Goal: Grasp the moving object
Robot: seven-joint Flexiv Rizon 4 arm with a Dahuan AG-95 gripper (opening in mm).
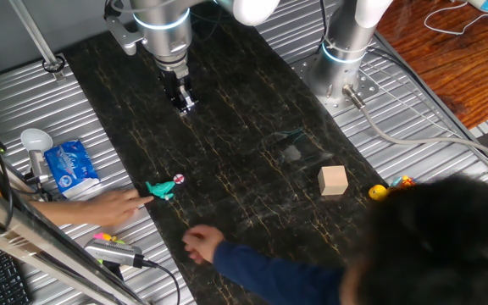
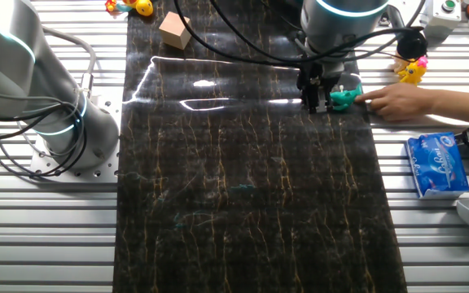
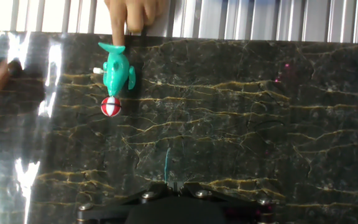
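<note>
The moving object is a small teal toy (image 1: 163,188) with a pink-and-white ball end. It lies on the dark marble mat near the mat's edge. It also shows in the other fixed view (image 2: 344,98) and at the upper left of the hand view (image 3: 117,73). A person's finger (image 3: 124,18) touches its tail. My gripper (image 1: 184,104) hangs above the mat, farther along the mat than the toy and apart from it. Its fingers meet at the bottom of the hand view (image 3: 173,185), shut and empty.
A tan cube (image 1: 333,180) and a yellow toy (image 1: 379,192) sit at the mat's other side. A person's hands (image 1: 100,207) (image 1: 203,243) and head (image 1: 447,246) reach over the near edge. A blue tissue pack (image 1: 70,167) lies on the metal table. A second arm's base (image 1: 346,51) stands nearby.
</note>
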